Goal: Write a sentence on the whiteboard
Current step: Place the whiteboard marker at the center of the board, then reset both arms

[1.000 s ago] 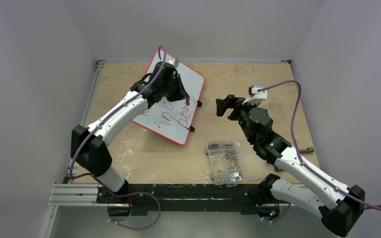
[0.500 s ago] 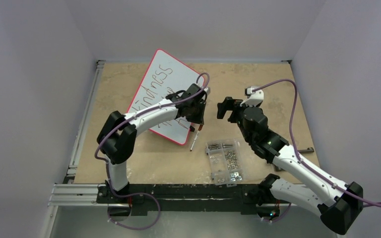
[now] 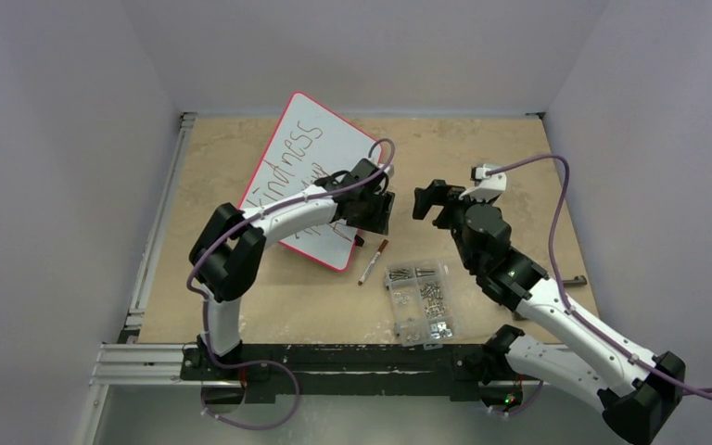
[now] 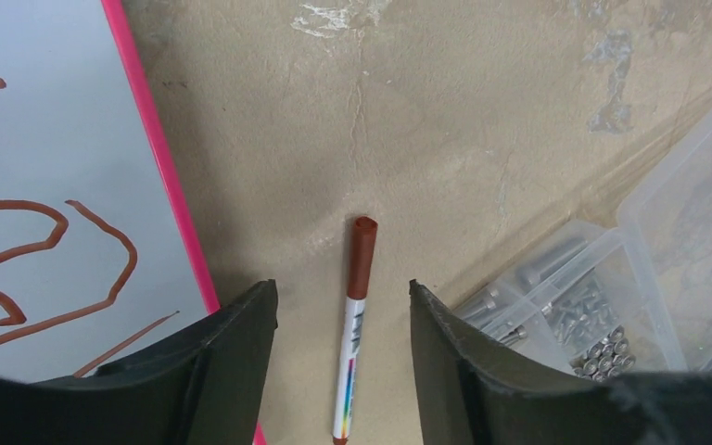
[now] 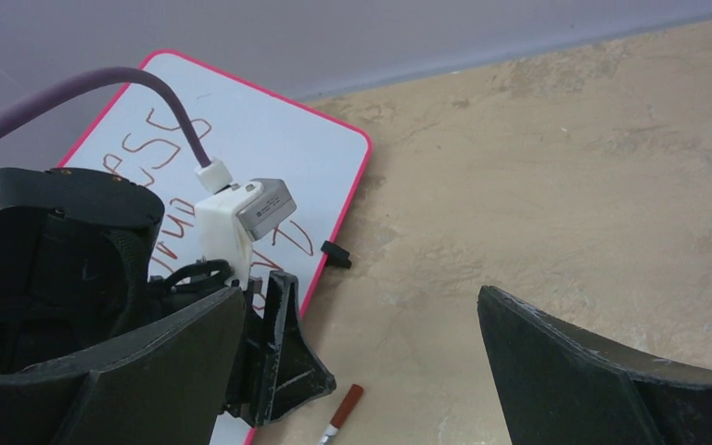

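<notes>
The whiteboard (image 3: 332, 148), white with a pink rim, lies tilted at the back left of the table. The sentence (image 3: 289, 159) is in red-brown marker; "kindness" shows, and my left arm hides the lower lines. My left gripper (image 3: 372, 221) hovers open just off the board's right edge (image 4: 161, 176). Below its spread fingers a red-capped marker (image 4: 358, 315) lies free on the table (image 3: 372, 262). My right gripper (image 3: 426, 198) stands open and empty to the right, facing the board (image 5: 269, 120) and the marker (image 5: 344, 406).
A clear compartmented screw box (image 3: 419, 301) sits near the front centre, close to the marker's right (image 4: 612, 269). A black clip foot (image 5: 336, 253) sticks out from the board's rim. Walls enclose the table on three sides.
My left arm swung from over the board to its right edge. Its gripper opened and let go of the marker, which now lies on the table. The right arm shifted slightly.
</notes>
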Available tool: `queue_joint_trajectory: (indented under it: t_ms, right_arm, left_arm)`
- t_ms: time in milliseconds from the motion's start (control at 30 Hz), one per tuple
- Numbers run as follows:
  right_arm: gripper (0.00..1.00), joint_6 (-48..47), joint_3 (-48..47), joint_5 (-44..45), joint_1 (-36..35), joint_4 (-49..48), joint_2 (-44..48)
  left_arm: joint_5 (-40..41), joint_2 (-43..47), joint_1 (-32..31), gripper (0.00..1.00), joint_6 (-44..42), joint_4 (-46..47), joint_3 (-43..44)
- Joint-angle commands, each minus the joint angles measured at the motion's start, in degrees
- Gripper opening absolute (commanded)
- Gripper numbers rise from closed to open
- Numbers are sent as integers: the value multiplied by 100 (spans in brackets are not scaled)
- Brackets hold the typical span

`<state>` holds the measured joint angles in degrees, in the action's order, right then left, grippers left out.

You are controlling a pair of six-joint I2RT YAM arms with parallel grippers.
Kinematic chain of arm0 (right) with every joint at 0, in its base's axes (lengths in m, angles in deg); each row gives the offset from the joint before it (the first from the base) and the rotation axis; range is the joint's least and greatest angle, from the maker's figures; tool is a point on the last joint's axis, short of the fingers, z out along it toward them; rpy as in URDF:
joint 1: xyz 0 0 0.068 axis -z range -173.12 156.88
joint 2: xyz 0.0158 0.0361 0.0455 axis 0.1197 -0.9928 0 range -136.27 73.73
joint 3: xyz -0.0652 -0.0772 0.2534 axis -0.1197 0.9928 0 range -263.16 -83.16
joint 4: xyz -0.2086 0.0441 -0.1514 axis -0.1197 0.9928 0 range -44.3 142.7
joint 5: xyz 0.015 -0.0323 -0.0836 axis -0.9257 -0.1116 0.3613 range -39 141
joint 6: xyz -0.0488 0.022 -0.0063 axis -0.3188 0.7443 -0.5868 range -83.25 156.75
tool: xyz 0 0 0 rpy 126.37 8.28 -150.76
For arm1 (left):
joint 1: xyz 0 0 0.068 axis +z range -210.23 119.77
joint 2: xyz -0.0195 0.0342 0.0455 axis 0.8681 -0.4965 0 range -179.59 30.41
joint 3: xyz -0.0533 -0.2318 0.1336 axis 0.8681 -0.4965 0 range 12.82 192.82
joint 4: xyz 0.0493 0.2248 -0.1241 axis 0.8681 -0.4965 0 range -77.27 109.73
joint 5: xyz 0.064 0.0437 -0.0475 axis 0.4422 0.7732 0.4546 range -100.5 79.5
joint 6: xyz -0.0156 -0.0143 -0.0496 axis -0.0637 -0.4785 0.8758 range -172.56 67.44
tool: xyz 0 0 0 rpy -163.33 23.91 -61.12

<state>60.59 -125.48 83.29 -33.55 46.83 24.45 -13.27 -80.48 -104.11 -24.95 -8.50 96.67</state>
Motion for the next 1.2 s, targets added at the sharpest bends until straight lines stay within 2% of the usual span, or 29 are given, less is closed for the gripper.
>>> queue_joint_trajectory:
  t_ms: [0,167,333,400,500,600,833,1167]
  right_arm:
    - [99,108,-33,244,4,-318,77]
    - [99,251,-240,348,2,-122,-77]
    - [99,28,-180,-31,3,-339,-31]
    - [99,23,-90,-193,0,-481,8]
    - [99,57,39,-299,2,-624,-30]
    - [99,115,78,-324,-1,-605,-117]
    - [99,102,99,-400,5,-761,-249]
    - [99,287,95,-458,0,-875,-507]
  left_arm:
    - [22,442,4,57,-95,163,122]
    - [107,994,11,61,-259,-201,345]
    - [655,1883,84,66,-679,-794,725]
    - [659,2370,261,73,-778,-897,659]
    - [461,3440,754,91,-810,-545,89]
    - [640,4222,1161,100,-1004,-467,-269]
    - [1646,5008,1299,100,-1390,-1036,-177]
    - [1946,5404,1630,100,-1620,-1296,-380]
